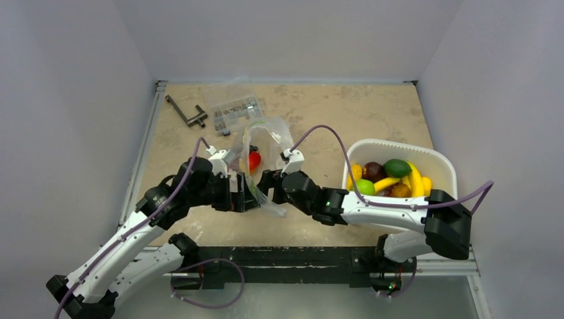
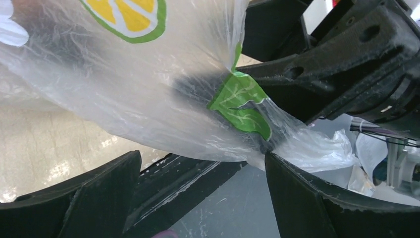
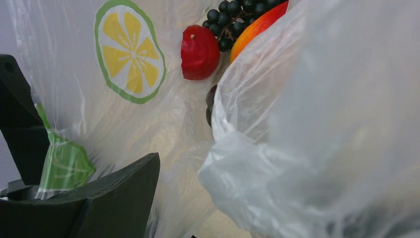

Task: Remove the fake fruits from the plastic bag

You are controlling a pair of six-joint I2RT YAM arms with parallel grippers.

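From above, the plastic bag (image 1: 266, 136) lies near the middle of the surface (image 1: 346, 113), its long axis running from the near edge toward the far edge. The left tool (image 1: 243, 193) and the right tool (image 1: 269, 183) meet at its near end, just beside each other. A red round fruit (image 1: 255, 160) shows through the film just beyond them, on the far side. A white basket (image 1: 444, 159) of other fruit stands at the right edge. A clear compartment box (image 1: 233, 109) sits toward the far-left corner.

In the left wrist view, the left tool's two fingers (image 2: 317, 198) stand wide apart. Film is stretched across above them, and nothing is clamped that I can see. A gathered tail of film with a green leaf print touches one fingertip. The right tool's dark body is close behind it.

In the right wrist view, the right tool's fingers (image 3: 109, 193) are open, with that leaf-printed fold beside one of them. Past them, deeper in the bag, sit the red fruit, a dark grape bunch (image 3: 237, 14) and an orange-red piece (image 3: 257, 26), all touching.

The fruits therefore lie farther along the bag's axis from both tools. Both tools are about equally near. Both are free, so neither looks better placed to reach in, and I cannot tell where the bag's mouth is.
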